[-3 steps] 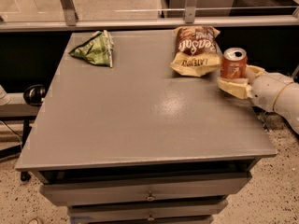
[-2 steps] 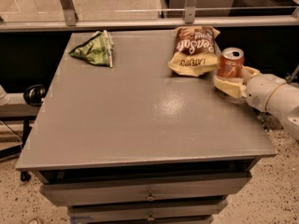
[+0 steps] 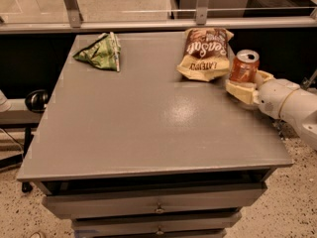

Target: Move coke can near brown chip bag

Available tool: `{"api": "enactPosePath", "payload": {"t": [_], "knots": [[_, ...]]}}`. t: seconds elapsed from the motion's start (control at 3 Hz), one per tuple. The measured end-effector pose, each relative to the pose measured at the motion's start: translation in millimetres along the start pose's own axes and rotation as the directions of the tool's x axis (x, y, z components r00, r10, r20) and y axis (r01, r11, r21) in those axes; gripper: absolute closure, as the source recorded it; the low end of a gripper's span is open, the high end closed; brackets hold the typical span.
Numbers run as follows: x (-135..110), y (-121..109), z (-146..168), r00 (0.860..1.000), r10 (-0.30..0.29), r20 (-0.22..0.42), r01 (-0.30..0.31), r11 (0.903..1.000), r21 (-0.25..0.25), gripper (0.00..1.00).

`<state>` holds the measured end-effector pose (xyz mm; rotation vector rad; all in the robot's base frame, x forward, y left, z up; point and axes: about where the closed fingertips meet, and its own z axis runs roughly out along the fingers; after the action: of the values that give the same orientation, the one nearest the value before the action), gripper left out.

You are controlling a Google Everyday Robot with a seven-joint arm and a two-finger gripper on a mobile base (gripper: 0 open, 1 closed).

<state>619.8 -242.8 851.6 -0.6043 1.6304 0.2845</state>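
Observation:
The coke can [image 3: 243,67], orange-red with a silver top, stands upright near the table's right edge, just right of the brown chip bag [image 3: 204,53]. The bag lies flat at the back right of the grey table [image 3: 148,118], dark brown above with white lettering and pale yellow below. My gripper [image 3: 243,86] reaches in from the right, and its cream fingers [image 3: 239,90] are opening around the lower part of the can. The white arm [image 3: 290,103] extends off the right edge.
A smaller green triangular bag [image 3: 100,52] lies at the back left of the table. A metal rail with posts [image 3: 148,24] runs behind the table. Drawers [image 3: 158,207] sit below the front edge. Speckled floor surrounds the table.
The gripper and the can have shifted slightly left, closer to the brown chip bag. The green bag has not moved.

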Motion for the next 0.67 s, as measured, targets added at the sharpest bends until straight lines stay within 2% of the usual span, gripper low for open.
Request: {"api": "enactPosePath", "payload": {"t": [0.33,0.67], "knots": [[8.5,8.9,14.6,0.998,0.054,-0.010,-0.054,0.9983,-0.019,0.11],[12.8,21.3,20.2,0.995,0.096,-0.024,-0.097,0.9941,-0.049,0.00]]}}
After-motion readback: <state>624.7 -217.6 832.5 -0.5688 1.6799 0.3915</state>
